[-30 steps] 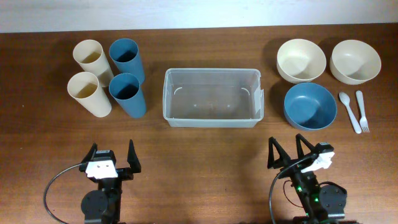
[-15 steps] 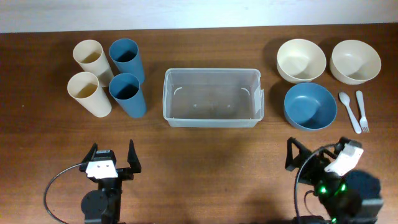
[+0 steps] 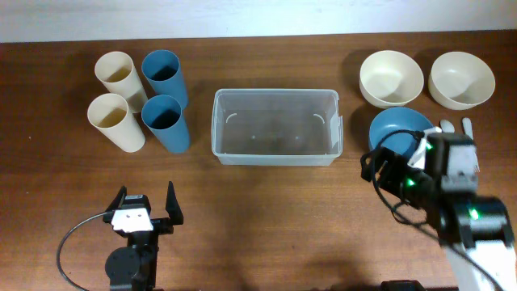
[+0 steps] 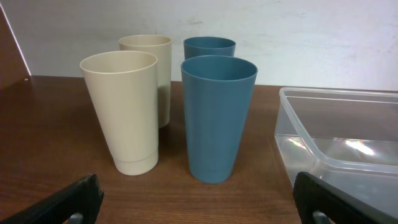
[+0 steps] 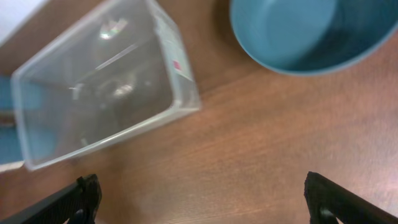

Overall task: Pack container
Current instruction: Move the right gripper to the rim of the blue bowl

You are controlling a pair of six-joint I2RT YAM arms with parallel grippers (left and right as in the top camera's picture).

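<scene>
Container (image 3: 275, 127) at table ctr, empty, nothing packed yet. Cups (image 3: 166, 123) at its 9 o'clock, bowls (image 3: 391, 78) at 3, all outside. Left gripper (image 3: 146, 198) & right gripper (image 3: 381, 162) spread wide, holding nothing.

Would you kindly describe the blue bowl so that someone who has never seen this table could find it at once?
Start at the clear container in the middle of the table. To its right sit three bowls; the blue bowl is the one on the robot's side of the two cream bowls. It alone is blue.
</scene>
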